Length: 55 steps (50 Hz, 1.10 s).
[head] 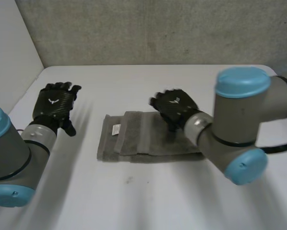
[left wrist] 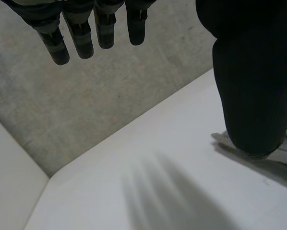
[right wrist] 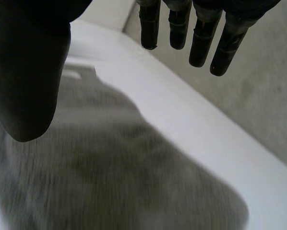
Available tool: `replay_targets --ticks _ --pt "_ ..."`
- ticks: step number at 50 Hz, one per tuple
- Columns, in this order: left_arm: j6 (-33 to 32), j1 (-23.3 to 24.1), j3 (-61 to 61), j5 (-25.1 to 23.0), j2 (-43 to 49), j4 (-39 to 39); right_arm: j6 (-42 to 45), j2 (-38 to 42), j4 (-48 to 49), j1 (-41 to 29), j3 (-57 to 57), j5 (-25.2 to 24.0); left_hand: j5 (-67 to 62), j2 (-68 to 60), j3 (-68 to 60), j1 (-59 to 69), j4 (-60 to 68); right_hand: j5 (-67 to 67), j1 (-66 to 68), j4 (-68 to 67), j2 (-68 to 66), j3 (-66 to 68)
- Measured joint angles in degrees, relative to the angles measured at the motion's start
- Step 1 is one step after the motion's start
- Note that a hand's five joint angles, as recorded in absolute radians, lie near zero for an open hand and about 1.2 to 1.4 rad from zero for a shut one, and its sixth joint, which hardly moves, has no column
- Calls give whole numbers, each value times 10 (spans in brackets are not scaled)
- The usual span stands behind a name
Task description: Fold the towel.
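Two black hands are hovering over a white table [head: 134, 191]. A grey towel [head: 143, 141] is lying flat in the middle of the table. It is folded into a long shape, and its layers are showing like steps at the end nearer the left arm. A small white label [head: 116, 129] is sitting on the towel near that end.

The right hand [head: 174, 106] is reaching over the far right part of the towel. Its fingers [right wrist: 201, 43] are sticking out straight and its thumb is standing apart from them, so it is grasping nothing. The towel is spreading out under its palm, but the hand is not touching the cloth.

The left hand [head: 54, 103] is hanging over bare table, well apart from the towel, on the label's side. Its fingers [left wrist: 81, 40] are pointing straight too, loose and released, holding nothing. In the left wrist view a bit of the towel's edge is peeking out by the thumb. A grey wall [head: 158, 28] is standing behind the table.
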<state>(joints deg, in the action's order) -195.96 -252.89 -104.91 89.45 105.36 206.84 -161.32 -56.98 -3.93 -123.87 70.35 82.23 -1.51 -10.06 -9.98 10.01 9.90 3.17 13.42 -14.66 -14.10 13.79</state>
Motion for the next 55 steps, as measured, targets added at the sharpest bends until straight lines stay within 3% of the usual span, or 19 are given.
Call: replay_targets --ticks 9,17,26,50,55 --pt "-5 62 2 -77 18 0 6 -55 65 70 152 -9 -53 -69 -69 69 70 0 0 0 0 0" --pt "-11 86 18 -130 69 0 6 -84 111 105 227 -25 -103 -118 -118 118 119 0 0 0 0 0" --pt "-23 98 48 -135 118 -5 6 -92 156 126 275 -33 -113 -128 -129 129 129 0 0 0 0 0" --pt "-24 124 100 -128 191 -2 6 -91 162 136 284 -31 -375 -393 -393 393 393 0 0 0 0 0" --pt "-25 124 103 -126 198 -2 5 -92 162 138 285 -31 -476 -497 -497 492 499 0 0 0 0 0"
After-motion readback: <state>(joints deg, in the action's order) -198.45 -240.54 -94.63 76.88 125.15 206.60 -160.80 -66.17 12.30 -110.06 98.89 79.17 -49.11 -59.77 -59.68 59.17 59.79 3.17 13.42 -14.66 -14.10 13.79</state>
